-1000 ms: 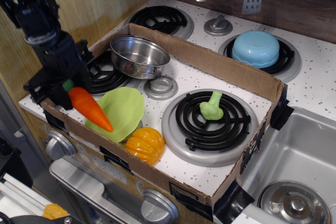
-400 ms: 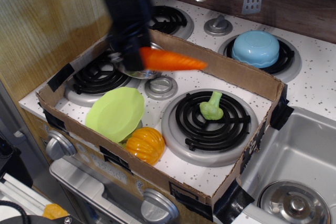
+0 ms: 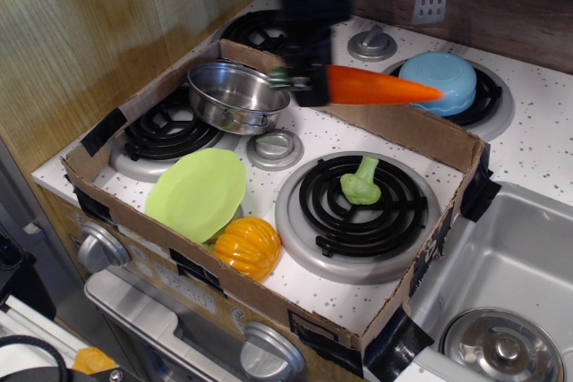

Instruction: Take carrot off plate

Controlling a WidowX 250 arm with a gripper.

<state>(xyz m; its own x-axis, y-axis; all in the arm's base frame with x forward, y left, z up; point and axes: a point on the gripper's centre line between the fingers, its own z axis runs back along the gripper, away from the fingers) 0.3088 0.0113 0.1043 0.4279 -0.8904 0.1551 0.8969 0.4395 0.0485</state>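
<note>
The carrot [image 3: 380, 87], long and bright orange with a green stem end, hangs level in the air above the back wall of the cardboard box, its tip pointing right toward the blue bowl. My gripper [image 3: 309, 85] is shut on its stem end; the dark arm above it is blurred by motion. The lime-green plate [image 3: 199, 192] lies empty and tilted at the front left of the box, leaning on the pumpkin.
A steel pot [image 3: 236, 96] sits at the back left of the box. A squat orange pumpkin [image 3: 247, 246] lies at the front. A green broccoli piece [image 3: 361, 182] rests on the right burner. A light-blue bowl [image 3: 440, 80] sits behind the box. A sink [image 3: 501, 292] is at right.
My gripper lifted the carrot from above the plate at the front left and carried it up and to the right, past the pot, over the box's back wall. The plate stays put.
</note>
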